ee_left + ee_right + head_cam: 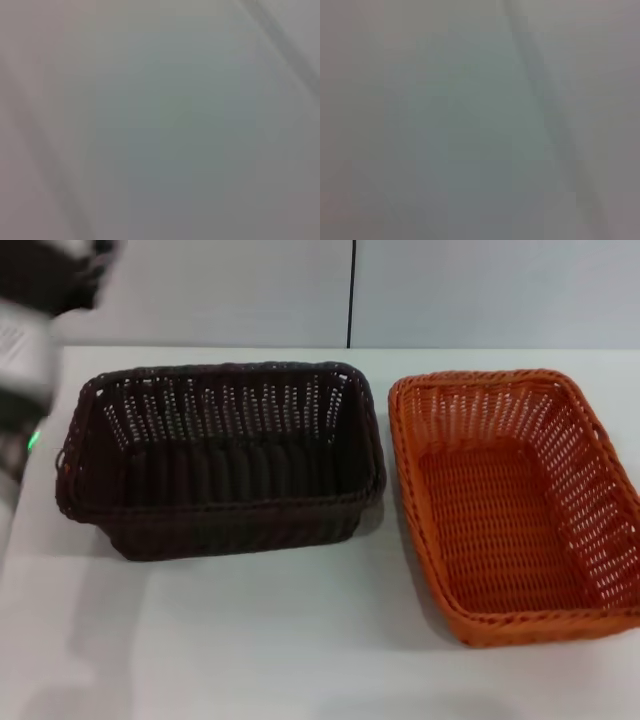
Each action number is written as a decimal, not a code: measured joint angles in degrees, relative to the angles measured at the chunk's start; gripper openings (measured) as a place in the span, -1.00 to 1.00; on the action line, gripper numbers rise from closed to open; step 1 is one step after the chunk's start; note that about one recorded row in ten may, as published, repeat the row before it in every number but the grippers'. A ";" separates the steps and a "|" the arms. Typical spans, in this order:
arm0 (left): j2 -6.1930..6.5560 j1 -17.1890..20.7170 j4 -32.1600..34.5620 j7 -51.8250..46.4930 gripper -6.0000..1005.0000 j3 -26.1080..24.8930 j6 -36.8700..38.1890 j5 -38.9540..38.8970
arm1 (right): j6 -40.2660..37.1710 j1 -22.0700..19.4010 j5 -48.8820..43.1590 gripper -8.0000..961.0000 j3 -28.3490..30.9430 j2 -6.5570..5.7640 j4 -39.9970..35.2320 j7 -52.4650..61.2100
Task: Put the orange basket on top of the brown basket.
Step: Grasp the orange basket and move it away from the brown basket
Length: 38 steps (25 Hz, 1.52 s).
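Off at the table's (300, 640) left edge a blurred left arm (30, 350) shows; neither arm's jaws are visible, so their state I cannot tell. Well clear of it sit one brown basket (222, 455) and, just beside, one orange basket (515, 502). Probably light, stiff wicker; the braided rim looks the best hold.

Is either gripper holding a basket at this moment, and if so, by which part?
Nothing is held. The orange basket and the brown basket sit side by side on the table, with no gripper on either.
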 joint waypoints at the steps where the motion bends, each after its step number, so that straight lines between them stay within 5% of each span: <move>1: 0.00 0.00 0.00 0.00 0.47 0.00 0.00 0.00 | 0.00 0.00 0.00 0.58 0.00 0.00 0.00 0.00; 2: -0.06 1.23 6.01 -6.87 0.47 2.92 13.13 1.79 | -8.78 0.30 -1.39 0.58 2.28 -1.41 -4.74 0.01; 3: -0.06 1.23 6.01 -6.87 0.47 2.92 13.13 1.79 | -17.72 0.57 -3.16 0.58 4.95 -2.19 -9.49 0.00; 4: -0.49 2.75 16.84 -17.39 0.47 5.14 28.61 1.34 | -25.79 0.96 -4.90 0.58 7.59 -2.62 -13.44 0.01; 5: -0.63 2.79 21.84 -20.77 0.47 5.83 31.90 -0.48 | -45.71 2.23 -9.56 0.58 15.39 -2.66 -23.80 -0.25; 6: -0.63 2.79 21.84 -20.77 0.47 5.83 31.90 -0.48 | -45.71 2.23 -9.56 0.58 15.39 -2.66 -23.80 -0.25; 9: -0.60 2.28 30.87 -28.08 0.47 6.85 33.45 -5.29 | -71.34 6.77 -11.68 0.58 24.69 -2.14 -34.83 -4.40; 10: -0.55 2.01 35.29 -32.95 0.47 7.03 34.18 -6.78 | -89.68 11.35 -8.95 0.58 31.07 -1.20 -39.46 -11.33; 11: -0.55 2.01 35.29 -32.95 0.47 7.03 34.18 -6.78 | -89.68 11.35 -8.95 0.58 31.07 -1.20 -39.46 -11.33; 12: -0.55 1.91 37.05 -34.62 0.47 7.09 34.43 -7.04 | -107.04 15.60 -5.64 0.58 37.99 0.69 -40.82 -19.08; 13: -0.54 1.77 38.81 -36.00 0.47 7.17 34.65 -7.18 | -107.04 15.60 -5.64 0.58 37.99 0.69 -40.82 -19.08; 14: -0.54 1.70 40.08 -37.05 0.47 7.26 34.79 -7.79 | -116.47 17.99 -4.52 0.57 42.15 2.04 -40.90 -23.13; 15: -0.61 1.59 41.39 -37.92 0.47 7.46 35.04 -8.80 | -134.34 23.00 -3.82 0.57 49.95 4.49 -40.18 -29.50; 16: -0.61 1.59 41.39 -37.92 0.46 7.46 35.04 -8.80 | -134.34 23.00 -3.82 0.57 49.95 4.49 -40.18 -29.50; 17: -0.69 1.24 42.47 -38.23 0.46 7.70 35.05 -9.94 | -149.29 26.18 -3.89 0.57 55.30 5.83 -38.91 -34.23; 18: -0.69 1.24 42.47 -38.23 0.46 7.70 35.05 -9.94 | -149.29 26.18 -3.89 0.57 55.30 5.83 -38.91 -34.23; 20: -0.72 0.59 43.42 -38.28 0.46 7.86 34.33 -11.81 | -163.72 27.90 -5.00 0.57 58.64 6.04 -37.66 -37.95; 28: -0.70 -0.39 43.59 -38.37 0.46 8.96 33.96 -13.61 | -169.74 27.01 -11.64 0.56 56.86 4.40 -37.60 -39.30; 35: -0.70 -1.34 43.64 -38.41 0.46 9.87 33.80 -13.70 | -168.71 29.14 -18.12 0.55 55.14 7.11 -32.45 -42.16; 38: -0.70 -1.44 43.64 -38.42 0.46 9.99 33.71 -13.70 | -167.38 29.21 -19.15 0.55 53.48 7.31 -31.49 -42.38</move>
